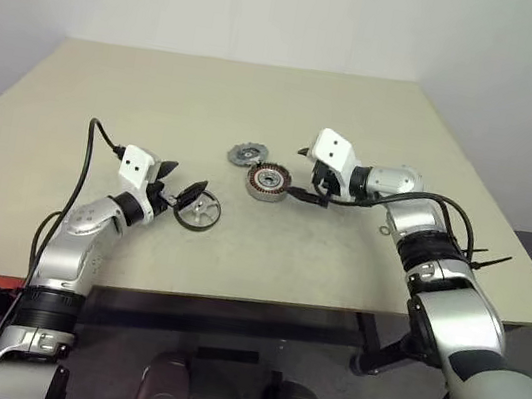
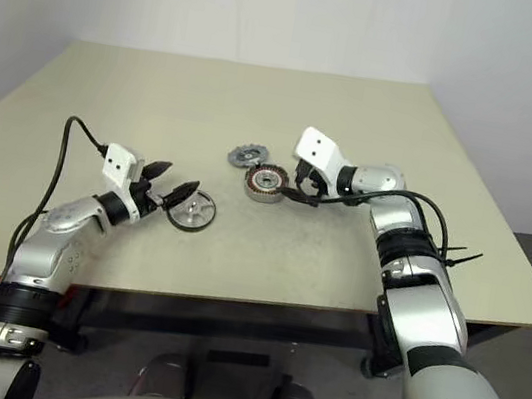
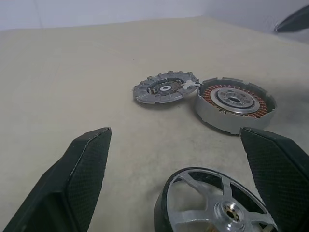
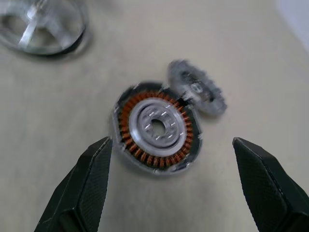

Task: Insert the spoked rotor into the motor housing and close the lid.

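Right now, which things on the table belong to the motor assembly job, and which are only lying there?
Part of the job:
spoked rotor
motor housing
lid
left gripper, open
right gripper, open

Only lying there:
nothing besides the table itself

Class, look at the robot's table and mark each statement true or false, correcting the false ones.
1. The rotor already sits inside the housing. False: it lies on the table, apart from it.
2. The lid lies right beside the housing. True.
3. The right gripper has its jaws shut on the housing. False: they stand open, holding nothing.
4. The left gripper is open at the rotor. True.
5. Copper windings show in the housing. True.
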Tool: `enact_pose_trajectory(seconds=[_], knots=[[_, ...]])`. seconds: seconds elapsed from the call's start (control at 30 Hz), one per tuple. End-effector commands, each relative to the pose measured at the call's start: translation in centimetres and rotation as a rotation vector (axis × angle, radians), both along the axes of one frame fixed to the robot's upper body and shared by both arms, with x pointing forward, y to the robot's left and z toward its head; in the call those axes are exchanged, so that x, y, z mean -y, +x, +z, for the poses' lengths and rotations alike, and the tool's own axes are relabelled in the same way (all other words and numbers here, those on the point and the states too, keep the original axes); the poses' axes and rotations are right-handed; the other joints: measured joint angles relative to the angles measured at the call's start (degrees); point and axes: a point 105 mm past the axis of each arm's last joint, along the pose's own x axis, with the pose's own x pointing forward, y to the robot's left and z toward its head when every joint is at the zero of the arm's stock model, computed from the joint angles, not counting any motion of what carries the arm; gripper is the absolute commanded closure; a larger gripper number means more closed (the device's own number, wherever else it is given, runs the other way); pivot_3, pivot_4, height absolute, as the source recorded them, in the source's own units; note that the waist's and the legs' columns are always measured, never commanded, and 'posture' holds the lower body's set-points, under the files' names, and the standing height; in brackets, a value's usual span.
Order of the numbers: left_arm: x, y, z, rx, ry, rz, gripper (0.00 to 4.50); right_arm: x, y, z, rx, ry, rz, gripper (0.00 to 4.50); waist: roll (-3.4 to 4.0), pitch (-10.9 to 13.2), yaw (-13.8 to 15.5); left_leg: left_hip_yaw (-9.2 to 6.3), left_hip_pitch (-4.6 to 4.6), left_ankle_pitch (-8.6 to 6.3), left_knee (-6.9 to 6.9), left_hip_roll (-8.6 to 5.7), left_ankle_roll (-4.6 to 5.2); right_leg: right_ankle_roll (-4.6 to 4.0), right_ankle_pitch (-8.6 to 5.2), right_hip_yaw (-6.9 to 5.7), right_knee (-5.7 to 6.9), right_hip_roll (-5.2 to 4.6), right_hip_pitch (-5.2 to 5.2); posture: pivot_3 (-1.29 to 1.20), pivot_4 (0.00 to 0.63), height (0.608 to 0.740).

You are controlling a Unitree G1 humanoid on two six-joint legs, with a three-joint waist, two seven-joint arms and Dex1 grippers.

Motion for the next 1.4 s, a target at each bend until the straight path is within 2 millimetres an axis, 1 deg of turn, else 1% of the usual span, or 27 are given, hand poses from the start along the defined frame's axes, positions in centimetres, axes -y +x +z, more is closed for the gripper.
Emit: enact_pose_trajectory(seconds=[0.03,0.17,0.27,0.37,0.5,0.6,0.73,0.83,0.97,1.07,1.17,1.23,1.27,1.4], knots=[[0.1,0.0,1.1,0.049,0.002,-0.001,0.00,-1.2,-0.2,1.8,0.078,-0.107,0.120,0.03,0.00,0.00,-0.09,-0.02,0.00,0.00,0.00,0.01,0.01,-0.01,-0.01,-0.01,0.01,0.01,0.00,0.00,0.000,0.740],[0.2,0.3,1.4,0.051,-0.036,0.010,0.00,-2.3,-0.8,1.2,0.037,-0.195,0.220,0.03,0.01,0.00,-0.05,-0.18,-0.12,-0.01,0.11,0.01,0.01,-0.05,-0.03,-0.15,0.05,0.00,0.01,0.00,0.000,0.740],[0.2,0.2,1.4,0.050,-0.033,0.011,0.00,-3.4,-0.6,1.0,0.042,-0.234,0.236,0.03,0.03,0.02,-0.08,-0.32,-0.21,-0.01,0.27,0.04,0.02,-0.06,-0.03,-0.28,0.13,0.00,0.02,0.00,0.000,0.740],[0.4,0.0,1.0,0.044,-0.029,0.010,0.00,-4.0,0.0,0.5,0.061,-0.258,0.198,0.03,0.04,0.03,-0.05,-0.45,-0.30,-0.01,0.41,0.05,0.02,-0.07,-0.03,-0.37,0.19,-0.01,0.03,0.00,0.000,0.740],[0.4,-0.2,1.0,0.044,-0.025,0.015,0.00,-4.6,0.9,0.2,0.069,-0.243,0.117,0.03,0.06,0.03,-0.02,-0.52,-0.39,-0.02,0.54,0.05,0.03,-0.08,-0.03,-0.46,0.21,-0.03,0.06,0.00,0.000,0.740],[0.3,-0.3,0.8,0.039,-0.020,0.019,0.00,-4.5,1.4,0.0,0.069,-0.240,0.067,0.03,0.08,0.04,-0.04,-0.54,-0.40,-0.03,0.54,0.05,0.03,-0.08,-0.03,-0.48,0.21,-0.03,0.07,0.00,0.000,0.740],[0.2,-0.6,0.8,0.039,-0.016,0.020,0.00,-3.7,1.9,-0.9,0.060,-0.255,-0.004,0.03,0.09,0.06,-0.05,-0.54,-0.40,-0.03,0.53,0.06,0.04,-0.08,-0.03,-0.48,0.21,-0.02,0.07,0.00,0.000,0.740],[0.3,-0.7,0.8,0.037,-0.012,0.018,0.00,-3.1,2.4,-0.9,0.056,-0.243,-0.060,0.03,0.11,0.07,-0.06,-0.54,-0.41,-0.03,0.54,0.06,0.03,-0.08,-0.03,-0.49,0.21,-0.02,0.06,0.00,0.000,0.740],[0.5,-0.6,0.8,0.036,-0.010,0.015,0.00,-3.1,2.9,-0.5,0.057,-0.192,-0.119,0.03,0.12,0.07,-0.06,-0.54,-0.41,-0.03,0.54,0.06,0.03,-0.08,-0.03,-0.49,0.22,-0.02,0.06,0.00,0.000,0.740],[0.5,-0.6,0.8,0.036,-0.009,0.014,0.00,-3.1,2.8,-0.8,0.046,-0.188,-0.118,0.56,0.14,0.08,-0.07,-0.54,-0.41,-0.03,0.54,0.06,0.03,-0.08,-0.03,-0.49,0.22,-0.02,0.06,0.00,0.000,0.740],[0.4,-0.6,0.8,0.037,-0.008,0.015,0.00,-3.4,2.4,-1.3,0.025,-0.185,-0.099,1.50,0.16,0.10,-0.07,-0.54,-0.41,-0.03,0.54,0.07,0.03,-0.08,-0.03,-0.49,0.23,-0.02,0.06,0.00,0.000,0.740],[0.4,-0.5,0.8,0.038,-0.009,0.017,0.00,-3.4,2.3,-1.6,0.021,-0.187,-0.093,2.25,0.17,0.10,-0.07,-0.54,-0.40,-0.02,0.55,0.07,0.03,-0.08,-0.03,-0.49,0.24,-0.02,0.06,0.00,0.000,0.740],[0.4,-0.5,0.8,0.039,-0.009,0.018,0.00,-3.4,2.2,-1.7,0.024,-0.188,-0.091,2.51,0.17,0.10,-0.07,-0.54,-0.40,-0.02,0.55,0.07,0.03,-0.08,-0.03,-0.49,0.25,-0.02,0.06,0.00,0.000,0.740],[0.3,-0.5,0.8,0.037,-0.007,0.019,0.00,-3.5,2.0,-2.1,0.017,-0.187,-0.078,2.51,0.18,0.11,-0.06,-0.55,-0.40,-0.02,0.56,0.07,0.03,-0.08,-0.03,-0.49,0.26,-0.02,0.06,0.00,0.000,0.740]])
